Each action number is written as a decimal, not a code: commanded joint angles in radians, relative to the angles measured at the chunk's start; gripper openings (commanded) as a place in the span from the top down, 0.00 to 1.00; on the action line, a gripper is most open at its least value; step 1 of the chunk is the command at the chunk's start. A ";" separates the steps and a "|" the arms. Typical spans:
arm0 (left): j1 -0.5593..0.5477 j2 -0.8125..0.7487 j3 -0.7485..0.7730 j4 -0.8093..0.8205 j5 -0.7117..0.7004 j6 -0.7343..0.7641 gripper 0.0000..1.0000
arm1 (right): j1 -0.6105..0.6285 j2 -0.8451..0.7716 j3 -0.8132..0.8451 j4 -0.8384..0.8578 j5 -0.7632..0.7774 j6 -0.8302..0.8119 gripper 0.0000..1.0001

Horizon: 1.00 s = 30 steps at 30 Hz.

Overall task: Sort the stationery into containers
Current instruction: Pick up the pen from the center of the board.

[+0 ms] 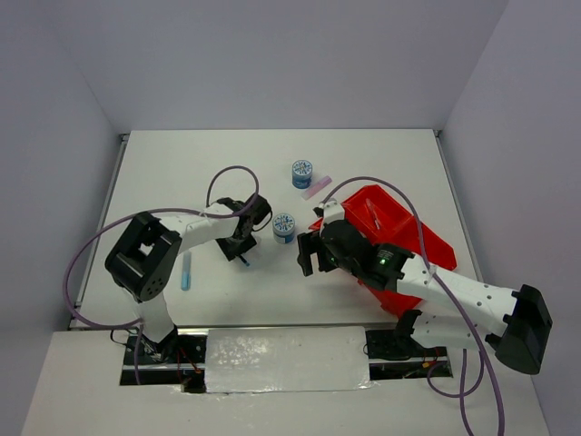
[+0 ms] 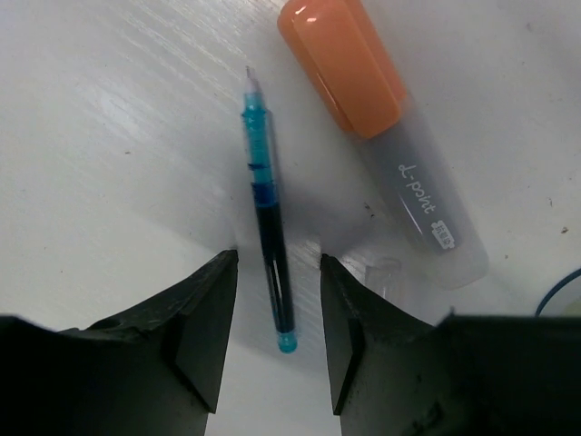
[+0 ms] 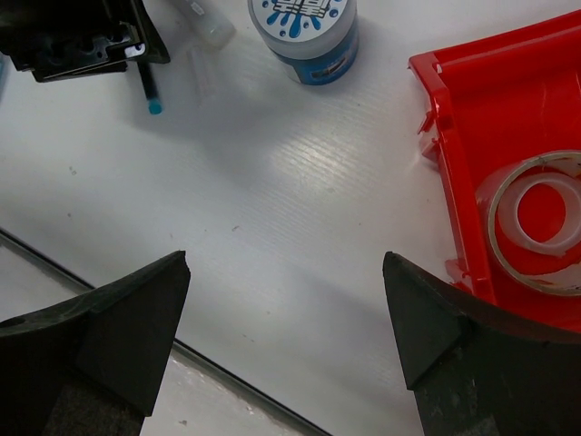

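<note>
My left gripper [image 2: 279, 263] is open and low over the table. Its jaws straddle the rear end of a thin blue pen [image 2: 270, 245] without touching it. An orange-capped marker [image 2: 381, 136] lies just right of the pen. From above, the left gripper [image 1: 243, 238] is beside a blue-white jar [image 1: 284, 227]. A second jar [image 1: 302, 173] and a pink stick [image 1: 317, 188] lie farther back. My right gripper [image 3: 286, 263] is open and empty over bare table, left of the red tray [image 3: 472, 136]. A clear tape ring [image 3: 536, 222] lies in the tray.
A light blue pen [image 1: 185, 270] lies on the table between the left arm's base and gripper. The near jar [image 3: 304, 27] and the left gripper [image 3: 82, 36] show in the right wrist view. The table's front edge [image 3: 91, 263] runs below the right fingers.
</note>
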 commanded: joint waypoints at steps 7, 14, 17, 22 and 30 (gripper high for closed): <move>-0.003 -0.012 -0.075 0.013 0.077 0.009 0.48 | 0.007 0.004 0.028 0.049 -0.032 -0.019 0.06; -0.005 -0.101 -0.251 0.068 0.129 0.017 0.71 | 0.007 -0.005 -0.001 0.080 -0.067 -0.017 0.07; -0.004 -0.168 -0.349 0.105 0.150 0.020 0.78 | 0.009 -0.016 -0.023 0.116 -0.095 -0.024 0.06; -0.003 -0.201 -0.447 0.214 0.207 0.111 0.97 | 0.007 -0.009 -0.023 0.140 -0.121 -0.022 0.04; -0.078 -0.475 -0.554 0.245 0.208 0.257 1.00 | 0.007 0.080 -0.041 0.251 -0.190 -0.022 0.00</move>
